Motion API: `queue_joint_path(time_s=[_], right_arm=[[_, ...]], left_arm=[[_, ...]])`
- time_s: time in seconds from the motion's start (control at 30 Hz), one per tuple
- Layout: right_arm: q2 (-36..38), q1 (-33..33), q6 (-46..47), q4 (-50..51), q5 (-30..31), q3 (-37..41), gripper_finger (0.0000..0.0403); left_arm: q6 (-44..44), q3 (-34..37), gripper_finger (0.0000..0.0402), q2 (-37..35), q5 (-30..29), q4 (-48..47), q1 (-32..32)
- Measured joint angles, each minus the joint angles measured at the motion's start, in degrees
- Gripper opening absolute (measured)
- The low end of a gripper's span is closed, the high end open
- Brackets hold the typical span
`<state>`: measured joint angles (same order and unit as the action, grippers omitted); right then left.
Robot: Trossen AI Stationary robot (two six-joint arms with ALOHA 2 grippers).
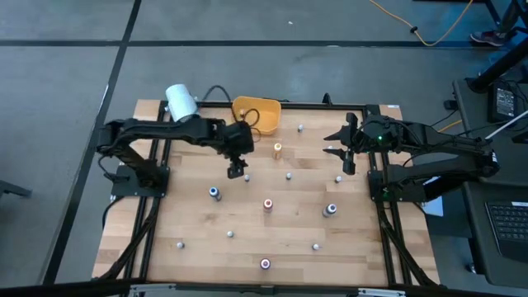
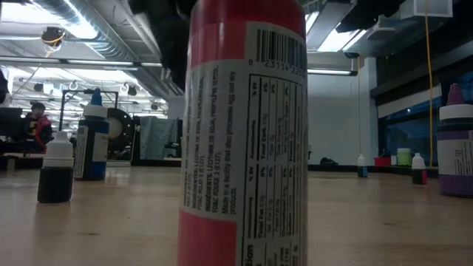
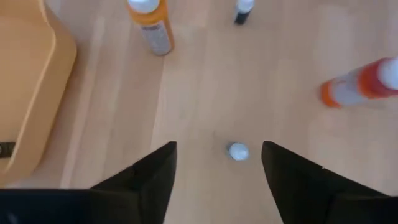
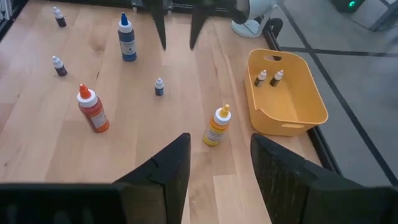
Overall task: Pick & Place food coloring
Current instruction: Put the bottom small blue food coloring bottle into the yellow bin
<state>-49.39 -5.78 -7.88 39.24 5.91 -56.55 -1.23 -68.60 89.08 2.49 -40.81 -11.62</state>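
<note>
Food coloring bottles stand scattered on the wooden table. A tiny white-capped one (image 3: pixel 237 151) stands upright below my left gripper (image 3: pixel 217 165), which is open, points steeply down and hangs above it without touching; the same bottle (image 1: pixel 247 178) shows beside the gripper (image 1: pixel 238 171) in the high view. An orange-capped bottle (image 1: pixel 277 149) stands near the yellow-orange bin (image 1: pixel 256 114), which holds two tiny bottles (image 4: pixel 268 78). My right gripper (image 4: pixel 217 163) waits open and empty above the table's right side (image 1: pixel 346 153).
Larger bottles stand around: a blue one (image 1: pixel 214 193), a red one (image 1: pixel 268 204), another (image 1: pixel 330 209), and one by the near edge (image 1: pixel 266 263) that fills the low view (image 2: pixel 244 133). A white cylinder (image 1: pixel 181 101) lies at the far left. Bare wood lies between the bottles.
</note>
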Motion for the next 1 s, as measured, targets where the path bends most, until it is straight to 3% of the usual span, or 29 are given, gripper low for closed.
queue_joint_path(time_s=[0.17,0.37,0.67,1.0], right_arm=[[0.00,0.00,0.02,0.01,0.01,0.00,0.0169],[0.02,0.00,0.15,0.00,0.00,0.00,0.0169],[0.00,0.01,0.10,0.03,0.00,-0.01,0.0169],[0.00,0.00,1.42,0.04,0.00,-0.02,0.0169]], left_arm=[[-0.93,0.00,0.0259,5.01,-0.12,0.34,0.04],[-2.61,0.00,0.0259,8.57,0.69,0.36,1.11],[-4.02,-0.01,0.0262,10.39,2.53,0.21,3.56],[-4.12,5.70,0.0259,10.86,2.18,5.41,4.15]])
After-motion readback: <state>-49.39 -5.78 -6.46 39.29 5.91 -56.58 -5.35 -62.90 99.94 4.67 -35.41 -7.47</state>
